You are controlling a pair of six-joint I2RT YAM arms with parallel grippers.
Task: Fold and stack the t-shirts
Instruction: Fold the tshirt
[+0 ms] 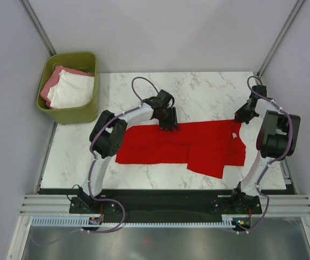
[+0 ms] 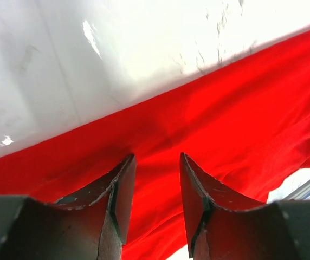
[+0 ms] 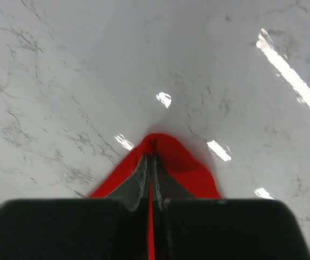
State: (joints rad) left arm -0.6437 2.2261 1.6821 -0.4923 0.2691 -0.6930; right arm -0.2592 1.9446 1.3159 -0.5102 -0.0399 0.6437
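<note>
From where I stand, the red t-shirt (image 1: pixel 187 143) lies spread flat on the marble worktop (image 1: pixel 144 176), right between the two arms. The left hand (image 1: pixel 168 122) is down at the shirt's far edge, a little left of its middle. In its wrist view the left hand (image 2: pixel 156 157) is released, its fingers (image 2: pixel 123 184) spread apart with the tips at the red cloth just inside that edge and nothing gripped between them. The right hand (image 1: pixel 242 116) sits at the shirt's far right corner. Seen from its own wrist, the right hand (image 3: pixel 150 157) is clenched, with a small peak of red fabric pinched between its tips and bare marble all round it. Off the worktop's far left corner stands an olive-green bin (image 1: pixel 68 115), well apart from the red shirt, holding a white t-shirt (image 1: pixel 71 92) lying on top of a pink t-shirt (image 1: pixel 51 82). Nothing lies between either hand and the red cloth. The shirt's long axis runs left to right across the worktop. Its small white neck label (image 1: pixel 234 135) shows near the right end, so the collar points toward the right arm, and one flap of cloth juts toward the near edge at the right.
</note>
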